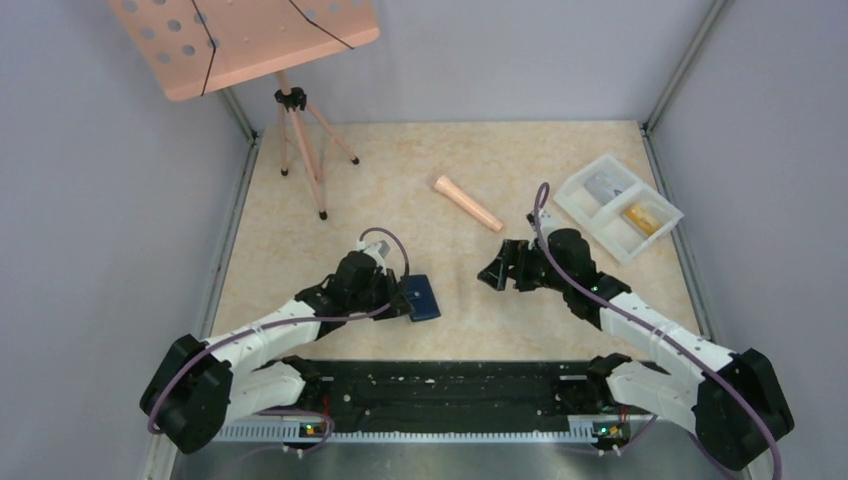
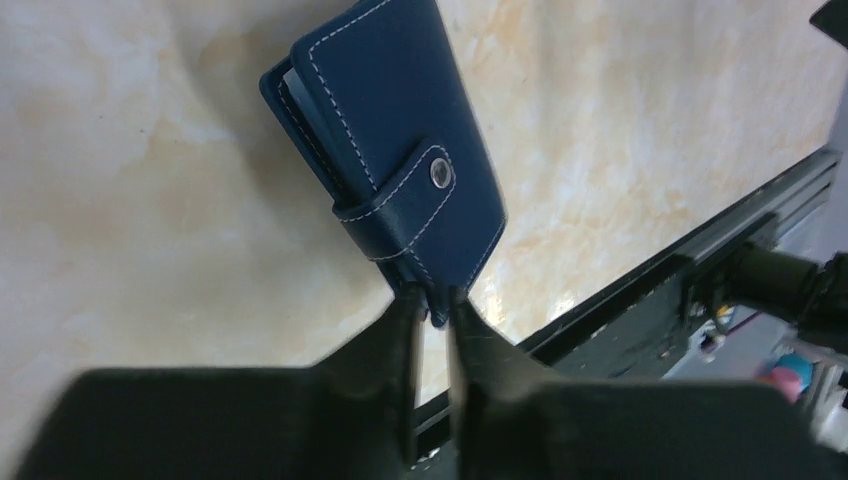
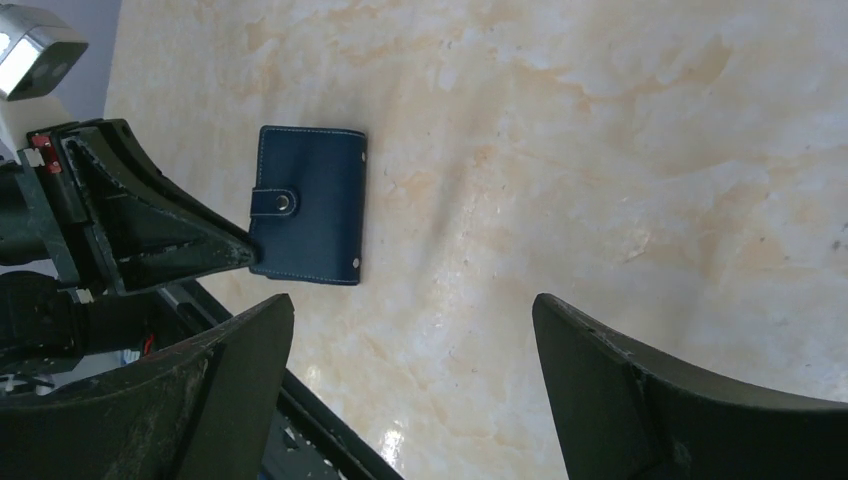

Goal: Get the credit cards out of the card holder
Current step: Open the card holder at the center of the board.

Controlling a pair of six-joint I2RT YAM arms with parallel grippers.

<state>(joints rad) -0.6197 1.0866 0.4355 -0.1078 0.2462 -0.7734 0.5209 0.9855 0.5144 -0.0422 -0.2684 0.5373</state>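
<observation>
The dark navy card holder [image 1: 421, 297] lies closed on the table, its tab snapped shut. It also shows in the left wrist view [image 2: 400, 130] and the right wrist view [image 3: 310, 205]. My left gripper [image 2: 433, 305] is shut on the holder's near corner; from above it [image 1: 403, 299] sits at the holder's left edge. My right gripper [image 1: 493, 272] hovers open and empty to the right of the holder, its jaws wide apart over bare table [image 3: 412, 305]. A grey-silver card [image 1: 601, 187] and a tan-gold card [image 1: 645, 217] lie in the white tray.
The white two-compartment tray [image 1: 592, 226] sits at the back right. A peach cylinder [image 1: 467, 202] lies mid-table. A music stand on a tripod [image 1: 290, 100] stands at the back left. A black rail [image 1: 450, 385] runs along the near edge.
</observation>
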